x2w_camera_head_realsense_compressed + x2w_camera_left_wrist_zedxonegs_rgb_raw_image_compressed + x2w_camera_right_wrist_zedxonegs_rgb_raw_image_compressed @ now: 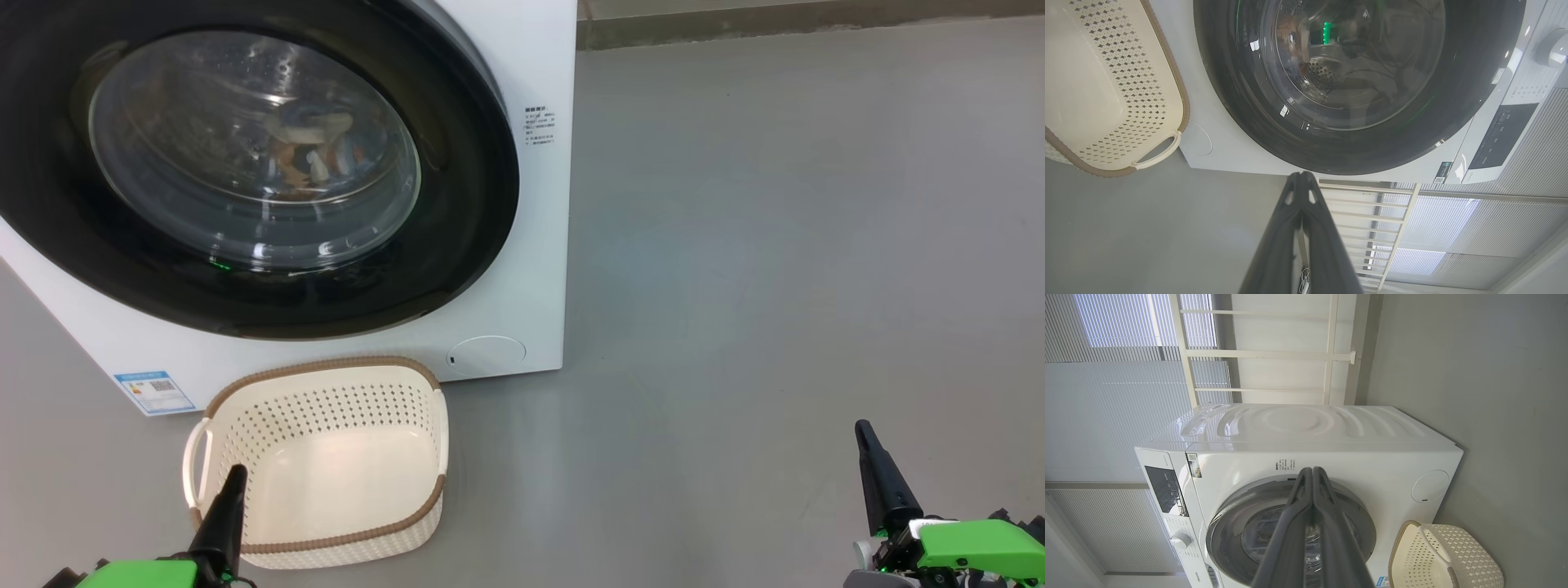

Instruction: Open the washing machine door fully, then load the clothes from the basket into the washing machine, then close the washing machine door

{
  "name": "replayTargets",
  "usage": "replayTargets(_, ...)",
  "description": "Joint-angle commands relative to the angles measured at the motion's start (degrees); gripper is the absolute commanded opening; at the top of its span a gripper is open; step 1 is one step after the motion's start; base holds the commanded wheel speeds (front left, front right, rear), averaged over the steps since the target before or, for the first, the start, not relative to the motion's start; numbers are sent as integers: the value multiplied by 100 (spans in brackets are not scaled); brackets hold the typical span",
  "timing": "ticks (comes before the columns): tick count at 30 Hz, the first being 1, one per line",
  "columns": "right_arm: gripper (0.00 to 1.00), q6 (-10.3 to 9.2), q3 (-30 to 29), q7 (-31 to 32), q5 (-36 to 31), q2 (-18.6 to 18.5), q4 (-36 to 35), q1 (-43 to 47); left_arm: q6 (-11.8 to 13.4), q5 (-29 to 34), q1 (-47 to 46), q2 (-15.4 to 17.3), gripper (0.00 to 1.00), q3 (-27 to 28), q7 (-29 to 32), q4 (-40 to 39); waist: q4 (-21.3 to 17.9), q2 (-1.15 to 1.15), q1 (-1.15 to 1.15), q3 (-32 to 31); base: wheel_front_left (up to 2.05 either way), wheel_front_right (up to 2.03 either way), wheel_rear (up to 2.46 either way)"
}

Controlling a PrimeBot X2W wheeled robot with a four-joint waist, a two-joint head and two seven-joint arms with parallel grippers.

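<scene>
The white washing machine point(535, 245) stands at the upper left, and its round black-rimmed door point(457, 220) sits flat against the front. Through the glass bowl the clothes point(314, 155) show as a pale and orange bundle in the drum. On the floor just in front lies the cream basket point(408, 392), with nothing in it. My left gripper point(233, 478) is shut, its tip over the basket's near left corner. My right gripper point(864, 433) is shut too, low at the right over bare floor. The door point(1241, 106) and basket point(1163, 73) fill the left wrist view above my left gripper point(1301, 175); the machine point(1331, 457) lies beyond my right gripper point(1312, 470).
Grey floor point(775, 286) stretches to the right of the machine up to a wall base point(816, 24). A small round flap point(487, 356) and a blue label point(155, 392) sit low on the machine's front. White railings and blinds point(1126, 396) stand behind the machine.
</scene>
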Motion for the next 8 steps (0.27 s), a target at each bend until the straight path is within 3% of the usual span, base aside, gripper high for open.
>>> replayTargets(1, 0, -6, 132, 45, 31, -22, -140, -225, -57, 48, -243, 89, 0, 200, 48, -101, 0, 0, 0, 0, 0, 0, 0)
replayTargets(8, 0, -6, 132, 44, 31, -22, -140, -225, -57, 56, -244, 82, 0, 210, 56, -100, 0, 0, 0, 0, 0, 0, 0)
